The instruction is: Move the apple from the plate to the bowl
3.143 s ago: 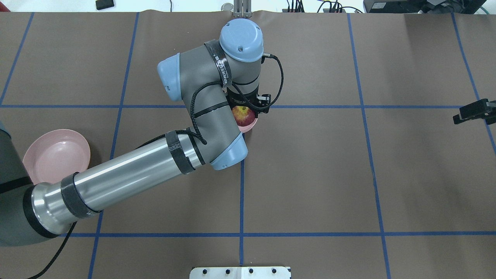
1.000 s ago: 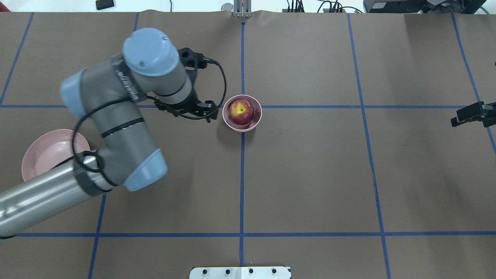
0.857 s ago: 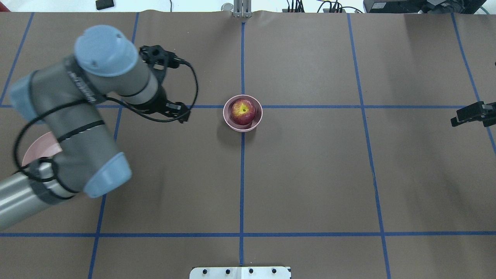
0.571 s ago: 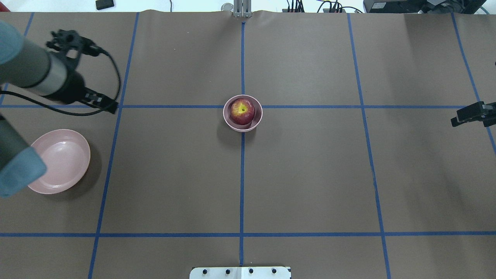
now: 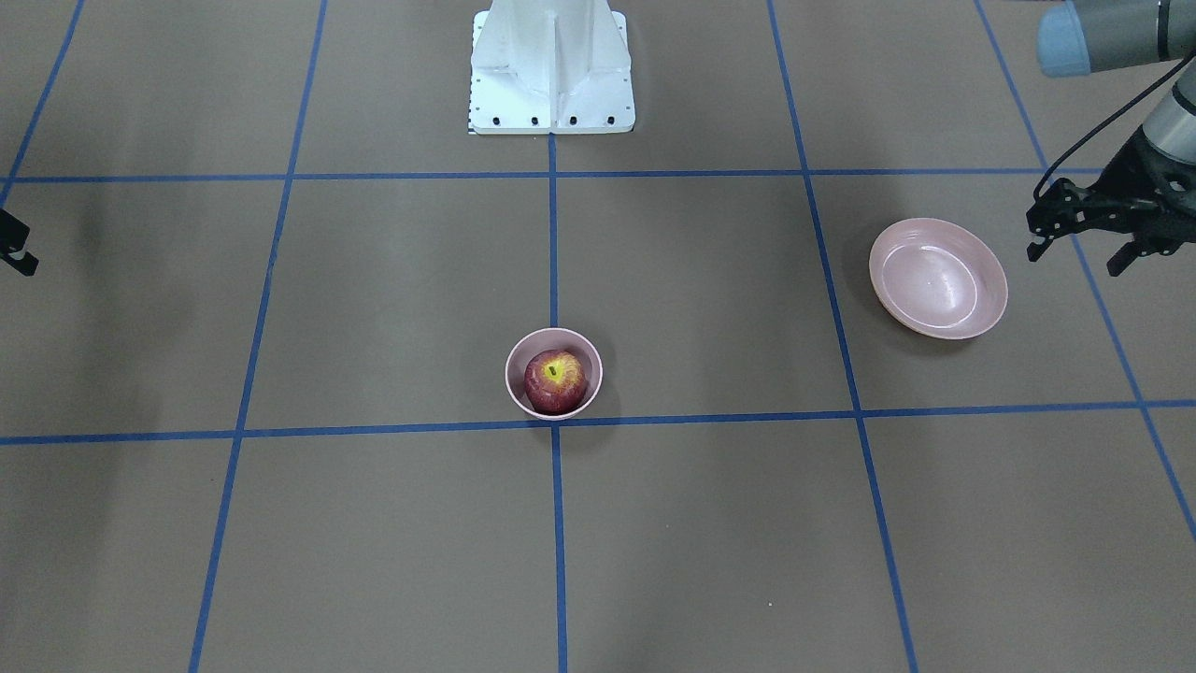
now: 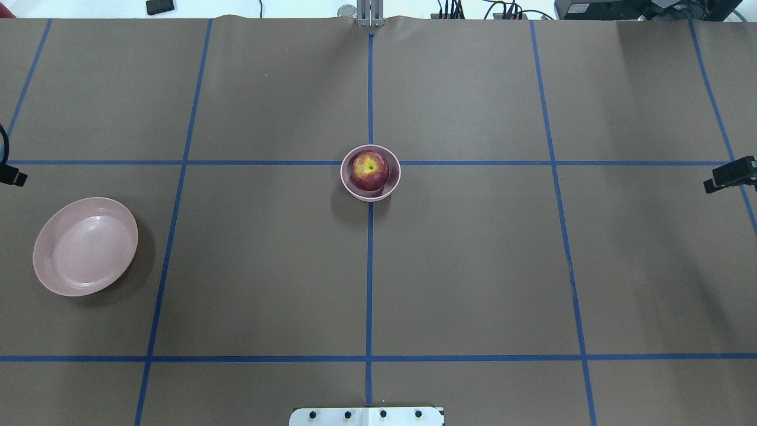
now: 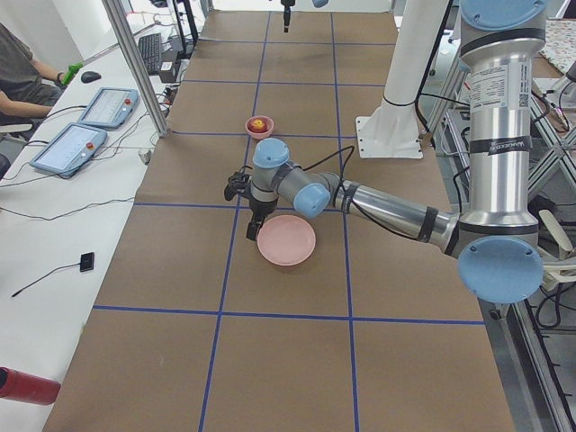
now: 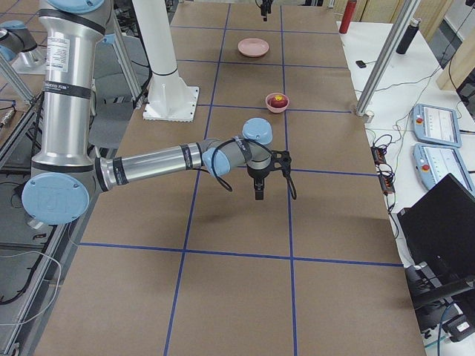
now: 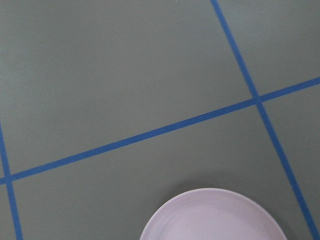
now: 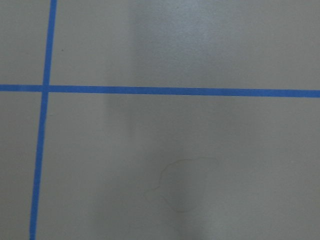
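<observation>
The dark-red apple [image 6: 371, 170] sits inside the small deep pink bowl [image 6: 395, 178] at the table's middle; it also shows in the front view [image 5: 555, 380] in that bowl [image 5: 513, 375]. The wide pink plate [image 6: 86, 247] lies bare at the left in the top view; it also shows in the front view [image 5: 937, 278] and the left wrist view [image 9: 215, 217]. My left gripper [image 5: 1074, 254] hangs open and empty just beside the plate, far from the bowl. My right gripper [image 6: 728, 177] is open and empty at the table's right edge.
The robot's white base plate [image 5: 551, 65] stands at the near table edge. Blue tape lines [image 6: 369, 278] divide the brown table cover. Operator consoles and cables lie on the side benches [image 7: 85, 144].
My left arm let go of the apple in the bowl and swung away to the left, almost out of the overhead view. The plate now shows whole. My right gripper shifted slightly right.
</observation>
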`<state>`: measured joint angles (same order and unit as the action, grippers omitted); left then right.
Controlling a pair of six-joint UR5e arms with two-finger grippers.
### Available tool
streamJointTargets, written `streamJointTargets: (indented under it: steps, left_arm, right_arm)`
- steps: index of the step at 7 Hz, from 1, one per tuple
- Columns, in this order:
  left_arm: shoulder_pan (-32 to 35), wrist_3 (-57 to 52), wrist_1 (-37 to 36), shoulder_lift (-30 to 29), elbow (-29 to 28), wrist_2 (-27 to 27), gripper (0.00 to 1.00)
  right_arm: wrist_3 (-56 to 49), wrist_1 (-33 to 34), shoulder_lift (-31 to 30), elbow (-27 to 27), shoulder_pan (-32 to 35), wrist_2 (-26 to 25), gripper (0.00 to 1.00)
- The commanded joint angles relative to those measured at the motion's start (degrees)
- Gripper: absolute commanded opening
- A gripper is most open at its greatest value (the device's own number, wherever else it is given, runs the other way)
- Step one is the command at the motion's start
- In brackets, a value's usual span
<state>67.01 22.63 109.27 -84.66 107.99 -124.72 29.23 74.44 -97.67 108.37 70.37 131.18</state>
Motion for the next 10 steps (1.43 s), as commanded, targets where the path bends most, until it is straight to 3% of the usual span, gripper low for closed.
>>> streamJointTargets:
  steps: [1, 7, 10]
  left_arm:
    - [2.15, -1.18, 1.65, 0.99, -4.17, -1.05, 0.98]
    - [2.07, -0.66, 2.09, 0.99, -0.5, -1.05, 0.98]
    - [1.63, -0.48, 2.44, -1.99, -5.23, -0.87, 0.98]
  right_arm:
    - [-5.58, 0.0, -2.42, -0.96, 3.97, 0.57, 1.0]
    - [-7.43, -0.18, -5.6, -1.05, 6.45, 1.45, 1.0]
    - [-7.43, -0.26, -5.6, -1.31, 6.45, 1.45, 1.0]
